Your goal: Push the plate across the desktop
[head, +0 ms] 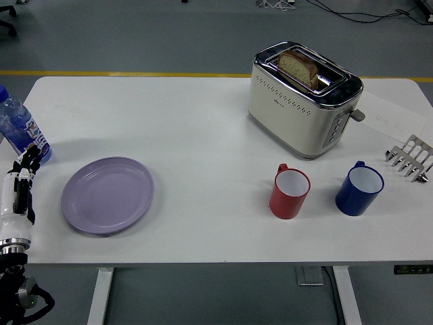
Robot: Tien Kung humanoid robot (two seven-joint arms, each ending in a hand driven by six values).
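1 hand in view: left hand (20, 177), white-and-black, at table's left edge, left of plate, apart; fingers unclear, cannot tell
plate: round lilac plate (107, 195) flat on white table (203, 135), front-left

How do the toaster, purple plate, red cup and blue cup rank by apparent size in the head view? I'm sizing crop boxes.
1. toaster and purple plate: toaster clearly bigger.
2. red cup and blue cup: look alike, clearly smaller than both.

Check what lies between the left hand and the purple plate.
Head view: only bare white table separates the left hand from the purple plate.
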